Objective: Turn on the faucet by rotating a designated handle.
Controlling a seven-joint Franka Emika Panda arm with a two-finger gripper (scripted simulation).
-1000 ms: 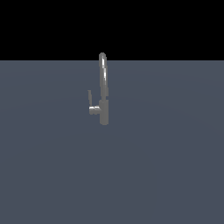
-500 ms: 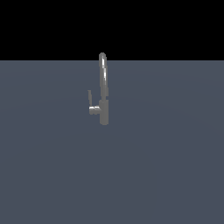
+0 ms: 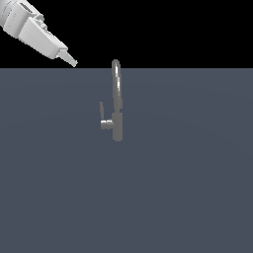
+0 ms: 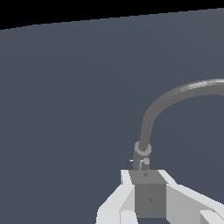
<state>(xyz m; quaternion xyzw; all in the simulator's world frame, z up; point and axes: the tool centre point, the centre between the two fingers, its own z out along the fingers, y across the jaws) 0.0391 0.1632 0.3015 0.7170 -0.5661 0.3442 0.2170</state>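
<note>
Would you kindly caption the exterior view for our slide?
Robot hand enters at upper left, apart from the grey faucet and its side handle.

The faucet (image 3: 116, 101) stood near the middle of the exterior view. Its handle (image 3: 102, 117) stuck out at 9 o'clock from the body, lever upright. The gripper (image 3: 70, 60) sat well apart at 10 o'clock of the faucet, touching nothing.

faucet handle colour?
Grey metallic, same as the faucet body. The handle shows best in the exterior view.
</note>
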